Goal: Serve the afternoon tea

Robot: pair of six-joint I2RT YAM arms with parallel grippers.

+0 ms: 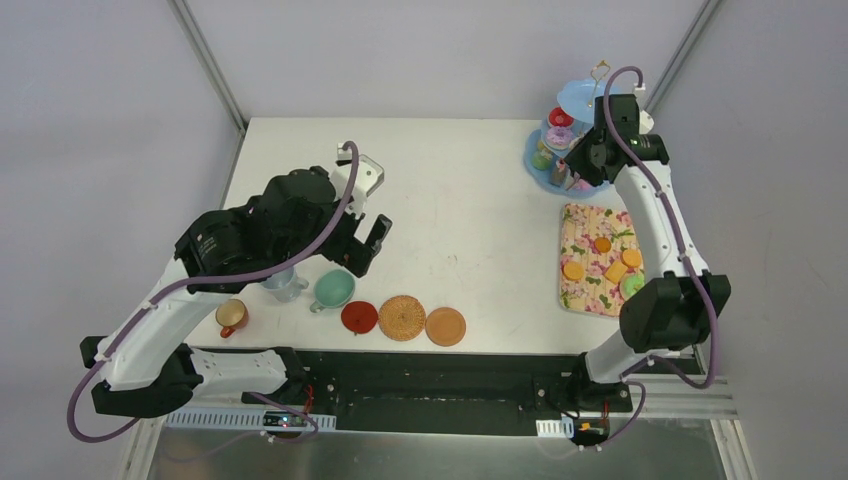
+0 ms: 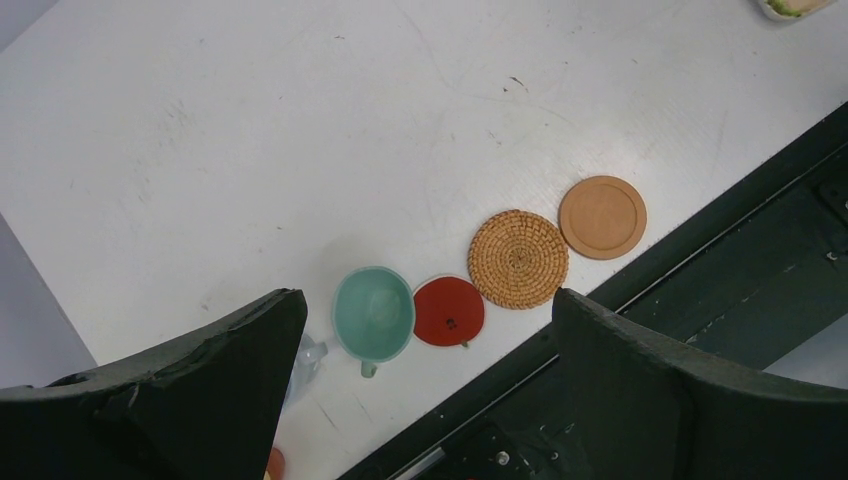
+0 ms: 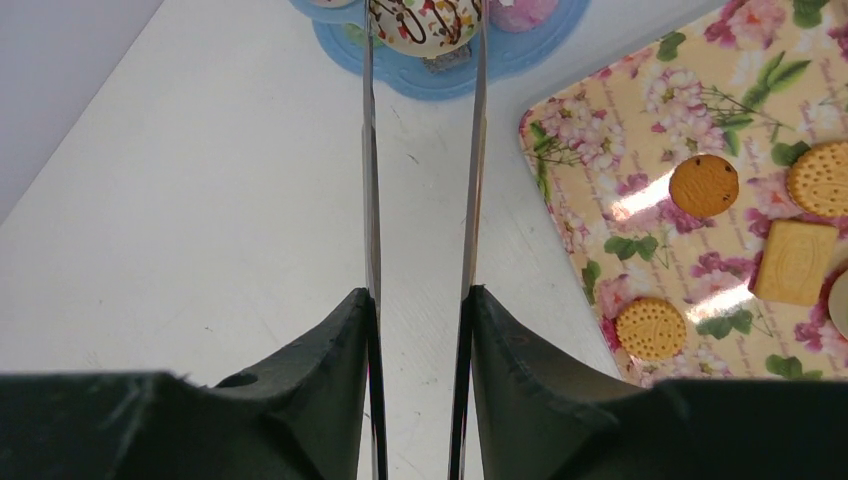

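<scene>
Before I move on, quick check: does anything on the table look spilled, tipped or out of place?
Nothing stands out. The mint cup, grey-blue cup and orange cup stand upright, with no spill visible. The coasters lie flat in a row, and the biscuits lie flat on the floral tray.

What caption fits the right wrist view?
Right gripper holds long metal tongs around a chocolate-drizzled white donut at the light-blue stand.

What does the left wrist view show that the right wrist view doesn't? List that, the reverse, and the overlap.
Left wrist only: mint green cup, red coaster, woven coaster, tan coaster. Right wrist only: right claw shut on metal tongs, drizzled donut between their tips, blue stand, biscuits. Both: the white table and, likely, a corner of the floral tray.
</scene>
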